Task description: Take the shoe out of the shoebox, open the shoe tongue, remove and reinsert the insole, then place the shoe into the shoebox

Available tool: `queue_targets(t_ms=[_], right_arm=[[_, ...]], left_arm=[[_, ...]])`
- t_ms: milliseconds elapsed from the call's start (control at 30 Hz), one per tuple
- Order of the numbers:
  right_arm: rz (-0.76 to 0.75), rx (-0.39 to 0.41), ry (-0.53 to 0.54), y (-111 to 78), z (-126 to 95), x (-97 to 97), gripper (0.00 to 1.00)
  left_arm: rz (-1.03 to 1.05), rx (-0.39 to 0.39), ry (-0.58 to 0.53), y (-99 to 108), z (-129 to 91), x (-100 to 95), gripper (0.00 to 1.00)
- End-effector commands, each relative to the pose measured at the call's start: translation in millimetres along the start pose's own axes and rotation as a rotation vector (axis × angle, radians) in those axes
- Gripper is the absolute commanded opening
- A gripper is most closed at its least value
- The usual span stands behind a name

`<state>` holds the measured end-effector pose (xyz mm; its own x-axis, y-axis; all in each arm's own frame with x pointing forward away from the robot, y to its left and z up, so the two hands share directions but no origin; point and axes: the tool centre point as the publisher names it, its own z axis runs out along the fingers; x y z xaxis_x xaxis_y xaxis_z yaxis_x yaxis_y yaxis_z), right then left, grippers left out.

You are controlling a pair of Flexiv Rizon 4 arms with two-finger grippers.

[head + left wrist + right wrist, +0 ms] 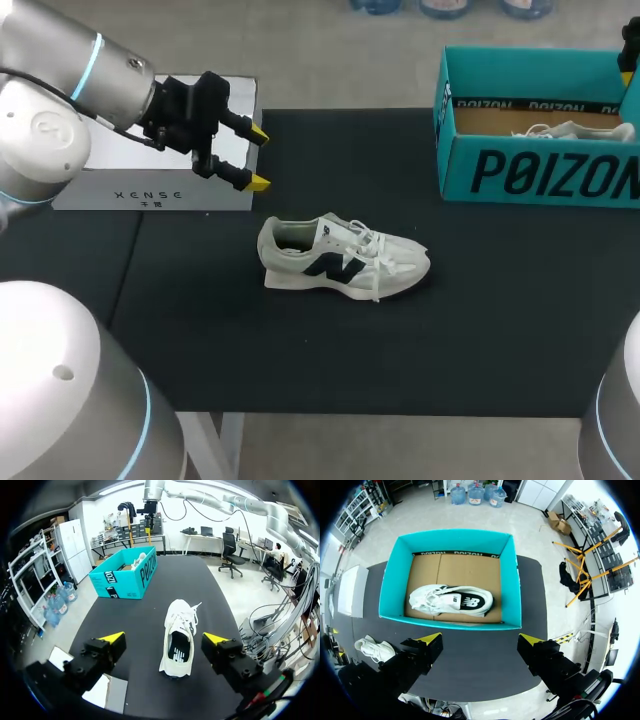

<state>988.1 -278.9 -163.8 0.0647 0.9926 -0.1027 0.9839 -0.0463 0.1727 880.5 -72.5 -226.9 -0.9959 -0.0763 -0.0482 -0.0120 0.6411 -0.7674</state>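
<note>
White sneaker with a dark side logo (343,257) sits on the black-topped table (200,340), well apart from the open teal cardboard shoebox (540,172)
The left gripper (258,158) hovers near the sneaker's heel, fingers spread wide and empty. The right gripper (480,640) hangs above the shoebox, likewise spread and empty, over a second white sneaker (451,600) sitting upright inside
</note>
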Motion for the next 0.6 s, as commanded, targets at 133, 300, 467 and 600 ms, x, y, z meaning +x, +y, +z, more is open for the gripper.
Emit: queue_targets(t_ms=[133, 300, 467, 600], right_arm=[[0.001, 0.0, 0.001, 0.4, 0, -0.2, 1.0], [0.001, 0.0, 0.001, 0.4, 0, -0.2, 1.0], [0.001, 0.0, 0.001, 0.4, 0, -0.2, 1.0], [0.001, 0.0, 0.001, 0.4, 0, -0.2, 1.0]], left_arm=[[0.001, 0.001, 0.002, 1, 1, -1.1, 1.0], [0.039, 0.01, -0.012, 18, 14, 10.0, 1.0], [0.042, 0.042, 0.011, 46, 17, 18.5, 1.0], [0.02, 0.114, 0.077, 61, 21, 21.0, 1.0]])
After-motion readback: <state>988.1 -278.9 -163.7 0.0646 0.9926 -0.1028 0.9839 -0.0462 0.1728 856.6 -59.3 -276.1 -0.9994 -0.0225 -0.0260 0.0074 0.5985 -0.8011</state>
